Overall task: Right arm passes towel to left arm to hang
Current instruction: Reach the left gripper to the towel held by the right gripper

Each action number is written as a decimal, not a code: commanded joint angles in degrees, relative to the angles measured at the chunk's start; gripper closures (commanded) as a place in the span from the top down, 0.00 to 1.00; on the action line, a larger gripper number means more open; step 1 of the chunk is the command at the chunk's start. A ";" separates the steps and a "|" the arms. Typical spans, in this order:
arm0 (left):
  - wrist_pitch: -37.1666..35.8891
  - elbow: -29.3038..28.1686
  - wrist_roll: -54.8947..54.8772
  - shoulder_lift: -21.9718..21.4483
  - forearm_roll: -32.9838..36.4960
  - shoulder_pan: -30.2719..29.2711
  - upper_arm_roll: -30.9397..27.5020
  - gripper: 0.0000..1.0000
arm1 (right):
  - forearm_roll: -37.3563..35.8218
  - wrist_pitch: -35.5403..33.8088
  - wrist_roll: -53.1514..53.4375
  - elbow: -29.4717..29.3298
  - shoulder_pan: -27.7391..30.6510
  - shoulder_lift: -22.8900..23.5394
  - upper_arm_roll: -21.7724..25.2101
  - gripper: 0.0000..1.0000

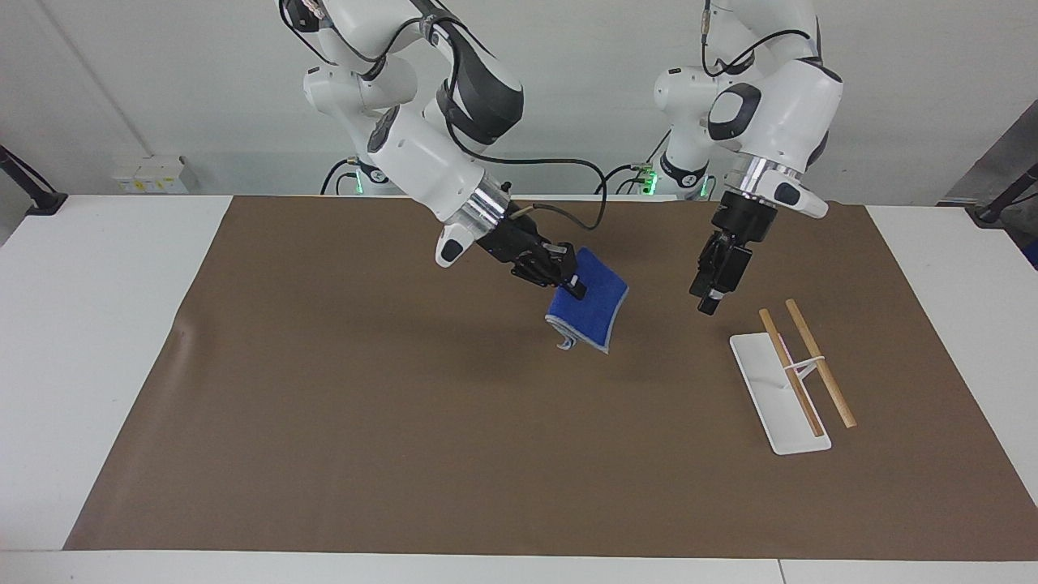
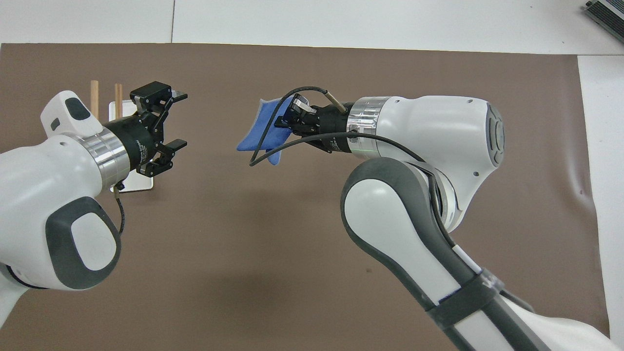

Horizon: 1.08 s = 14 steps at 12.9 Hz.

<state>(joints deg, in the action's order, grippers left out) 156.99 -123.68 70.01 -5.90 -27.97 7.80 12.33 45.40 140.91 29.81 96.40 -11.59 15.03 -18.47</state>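
— Where is the towel (image 1: 589,310)?

— Clamped in the right gripper (image 1: 568,281) fingers, hanging below them in the air over the brown mat (image 1: 340,422) on the table (image 1: 81,324).

— And the left gripper (image 2: 171,118)?

— Its fingers stand apart, holding nothing, up over the mat between the towel and the white rack (image 1: 778,397) with two wooden bars, pointing toward the towel and clear of it.

In the overhead view, most of the white rack base (image 2: 141,183) and the two wooden rods (image 2: 94,92) is covered by the left arm (image 2: 58,195). Part of the towel (image 2: 265,129) is hidden by the right gripper (image 2: 288,117).
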 commanded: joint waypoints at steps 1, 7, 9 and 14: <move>6.90 -3.15 6.35 -0.61 -1.12 4.32 -0.90 1.00 | 1.27 -1.07 0.07 -1.04 0.78 0.70 -0.51 0.00; 17.72 -2.97 14.27 4.58 -1.21 11.00 -0.90 1.00 | 1.27 -1.78 0.07 -1.04 1.05 0.70 -0.51 0.00; 18.44 -2.80 15.34 4.67 -1.21 11.54 -0.90 1.00 | 1.27 -1.95 0.07 -1.04 1.05 0.70 -0.51 0.00; 18.44 -2.36 16.57 5.28 -1.21 11.72 -0.90 0.77 | 1.27 -2.74 0.16 -1.04 1.48 0.61 -0.51 0.00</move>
<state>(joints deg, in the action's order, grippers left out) 174.21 -126.25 85.91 -1.00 -28.06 18.14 12.30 45.40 140.18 29.81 96.40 -11.34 15.14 -18.44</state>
